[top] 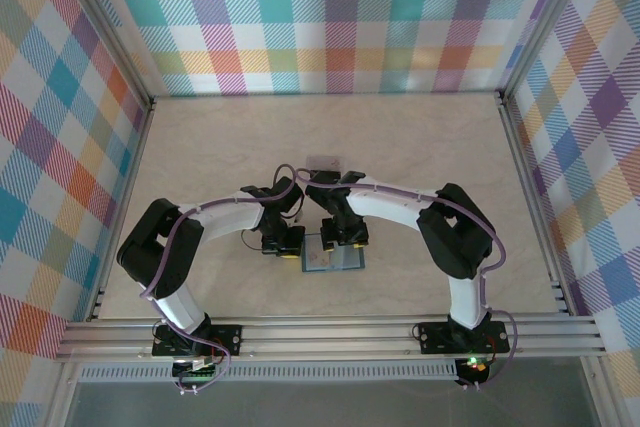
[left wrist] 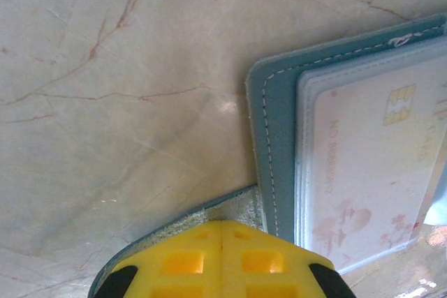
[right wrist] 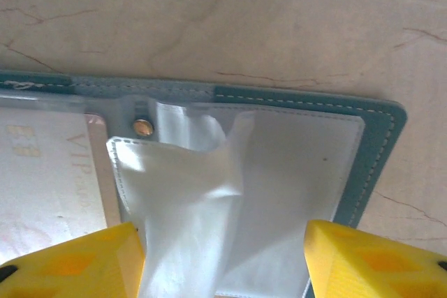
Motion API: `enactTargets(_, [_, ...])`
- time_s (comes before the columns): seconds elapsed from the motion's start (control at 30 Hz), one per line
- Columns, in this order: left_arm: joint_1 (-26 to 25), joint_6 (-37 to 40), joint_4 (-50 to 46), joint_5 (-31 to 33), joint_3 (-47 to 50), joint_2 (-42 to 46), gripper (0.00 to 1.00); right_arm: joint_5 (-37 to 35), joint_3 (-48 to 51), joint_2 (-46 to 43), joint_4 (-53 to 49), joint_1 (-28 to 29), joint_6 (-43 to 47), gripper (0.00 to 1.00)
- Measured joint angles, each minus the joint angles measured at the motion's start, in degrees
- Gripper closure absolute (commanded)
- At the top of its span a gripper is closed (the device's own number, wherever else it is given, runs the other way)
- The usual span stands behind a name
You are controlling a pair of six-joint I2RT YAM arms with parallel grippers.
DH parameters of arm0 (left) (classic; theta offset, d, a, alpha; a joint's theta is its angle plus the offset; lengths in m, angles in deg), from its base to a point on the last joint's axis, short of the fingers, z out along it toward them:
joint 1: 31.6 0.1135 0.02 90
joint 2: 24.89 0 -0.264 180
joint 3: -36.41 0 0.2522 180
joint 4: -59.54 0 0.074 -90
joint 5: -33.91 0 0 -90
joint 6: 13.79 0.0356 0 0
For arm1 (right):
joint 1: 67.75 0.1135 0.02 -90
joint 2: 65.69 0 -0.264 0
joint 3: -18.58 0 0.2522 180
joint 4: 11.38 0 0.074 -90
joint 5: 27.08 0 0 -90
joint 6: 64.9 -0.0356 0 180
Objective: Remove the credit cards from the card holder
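The teal card holder [top: 331, 261] lies open on the table between both grippers. In the left wrist view its stitched border [left wrist: 274, 137] frames clear sleeves over a pale credit card [left wrist: 363, 172] with a chip. My left gripper [left wrist: 222, 224] is shut, its yellow tips resting over the holder's small side tab [left wrist: 230, 209]. My right gripper [right wrist: 223, 270] is open above the holder's right panel [right wrist: 380, 144], with a loose white sleeve flap [right wrist: 188, 193] standing up between its fingers. A card [right wrist: 42, 172] sits in the left panel. Another light grey card [top: 323, 161] lies on the table beyond the arms.
The pale marbled tabletop [top: 200, 147] stretches free to the left, right and back. Checked walls [top: 330, 17] and metal frame posts [top: 525, 157] close off the sides. A rail [top: 330, 332] runs along the near edge.
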Motion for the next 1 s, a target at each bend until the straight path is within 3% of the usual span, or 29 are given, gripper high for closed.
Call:
enactTargets(0.77, [0.0, -0.4, -0.1, 0.0, -0.1, 0.0, 0.97, -3.0, 10.2, -8.4, 1.1, -5.4, 0.0, 0.42])
enactTargets(1.0, [0.0, -0.6, -0.2, 0.0, -0.2, 0.0, 0.97, -0.9, 10.6, -11.6, 3.3, -6.1, 0.0, 0.55])
